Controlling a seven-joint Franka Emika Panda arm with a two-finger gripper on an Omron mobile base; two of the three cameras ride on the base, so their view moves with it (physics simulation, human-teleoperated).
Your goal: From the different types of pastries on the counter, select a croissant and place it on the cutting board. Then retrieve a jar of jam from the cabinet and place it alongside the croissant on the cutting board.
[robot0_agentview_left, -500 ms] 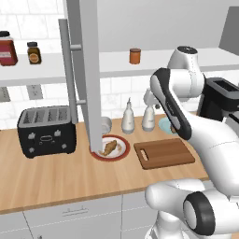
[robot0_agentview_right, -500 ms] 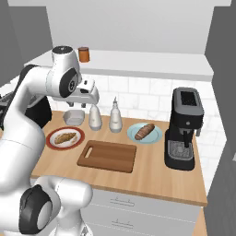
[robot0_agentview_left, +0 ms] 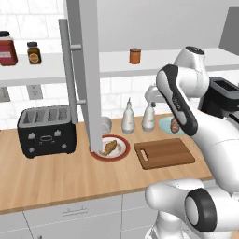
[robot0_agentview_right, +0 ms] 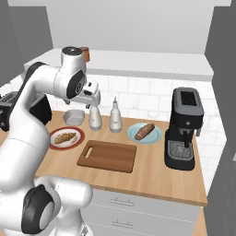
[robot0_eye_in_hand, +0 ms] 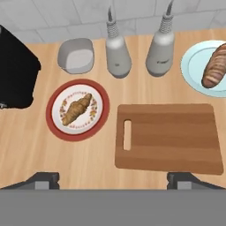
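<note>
Hand view is looking straight down on the long light-brown wooden counter point(robot0_eye_in_hand: 26, 145). A round white plate with a red rim point(robot0_eye_in_hand: 77, 110) is holding the small golden-tan flaky croissant point(robot0_eye_in_hand: 77, 109), lying diagonally at its centre. To the right of it, close beside the plate, the rectangular dark-brown wooden cutting board point(robot0_eye_in_hand: 170, 138) is lying bare, its slot handle toward the plate. A pale blue round plate point(robot0_eye_in_hand: 193, 70) at the right edge is carrying the darker brown smooth oblong bun point(robot0_eye_in_hand: 215, 65). A small grey square bowl point(robot0_eye_in_hand: 76, 55) is sitting behind the red-rimmed plate with nothing visible inside it, and two grey bottle-shaped shakers point(robot0_eye_in_hand: 118, 54) are standing between the bowl and the blue plate.

In the left base view the small orange-brown jar of jam with its darker lid point(robot0_agentview_left: 135, 56) is standing on the white shelf of the pale grey cabinet point(robot0_agentview_left: 154, 65), whose tall narrow door point(robot0_agentview_left: 85, 74) is hanging open.

The hand point(robot0_eye_in_hand: 113, 178) is hovering high above the counter, its two dark fingertips point(robot0_eye_in_hand: 43, 178) standing far apart with nothing between them.

Compared with half a second ago, the arm is sitting in nearly the same raised pose, and the plates, board and jar are lying where they were.
</note>
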